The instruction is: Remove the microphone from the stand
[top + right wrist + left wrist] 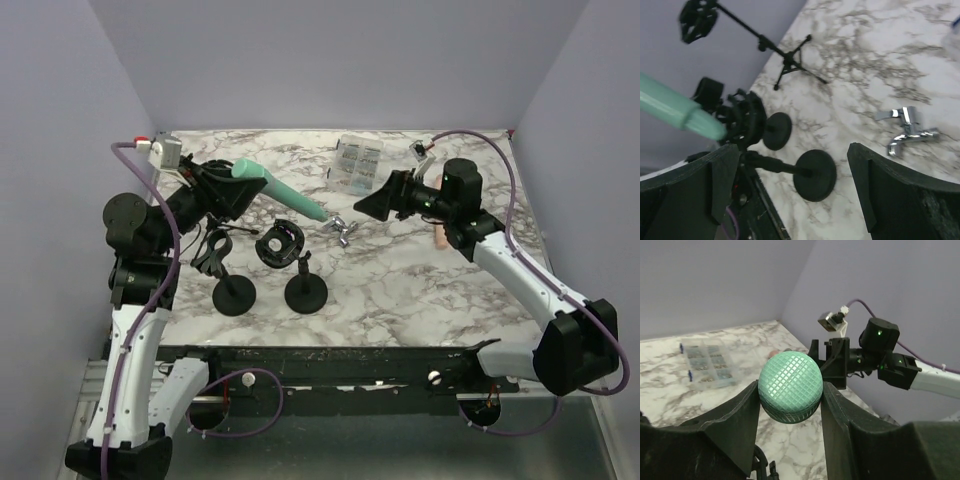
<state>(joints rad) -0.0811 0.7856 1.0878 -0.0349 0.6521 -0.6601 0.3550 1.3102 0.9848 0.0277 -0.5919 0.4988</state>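
Top external view: two arms over a marble table (430,290), the left gripper (236,183) left of centre and the right gripper (376,203) near the middle.
Left gripper: clamped on the mesh head of the green microphone (285,195); the left wrist view shows a finger pressed to each side of the ball.
Microphone: slanting from the gripper towards the table's centre, its narrow end near a chrome fitting (342,230), apart from the shock mount (279,246).
Stands: two round-base stands (305,293) side by side near the front edge.
Right gripper: fingers spread wide, gripping nothing.
Far side: a clear parts box (358,163).
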